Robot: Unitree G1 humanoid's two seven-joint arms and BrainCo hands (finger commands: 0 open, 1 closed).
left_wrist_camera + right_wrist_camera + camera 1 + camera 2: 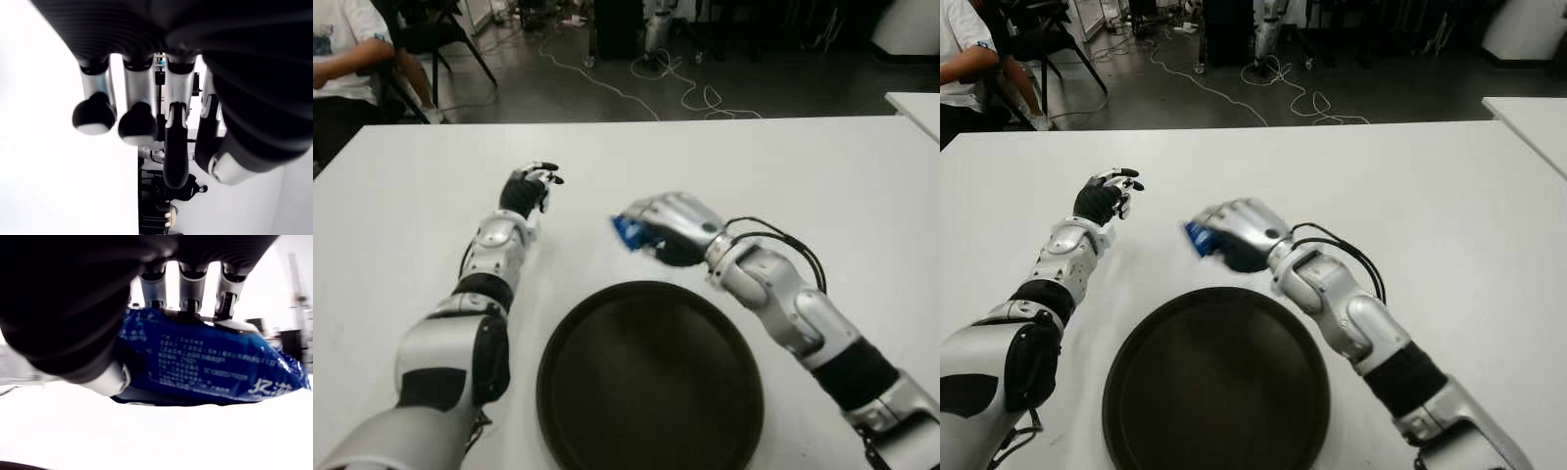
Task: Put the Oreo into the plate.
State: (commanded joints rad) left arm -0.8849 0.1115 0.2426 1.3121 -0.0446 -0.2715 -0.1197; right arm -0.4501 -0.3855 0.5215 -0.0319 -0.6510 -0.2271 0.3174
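Right hand (668, 227) at frame centre curls around the blue Oreo pack (205, 360) — just above the dark plate (651, 377) on the white tabletop (842, 186). Left hand (529, 186), centre-left, hangs loosely spread — holding nothing.

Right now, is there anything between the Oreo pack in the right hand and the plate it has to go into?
Nothing visible. The right hand grips the blue Oreo pack just beyond the far rim of the dark plate, with only bare white table between them. The left hand shows off to the left, open.
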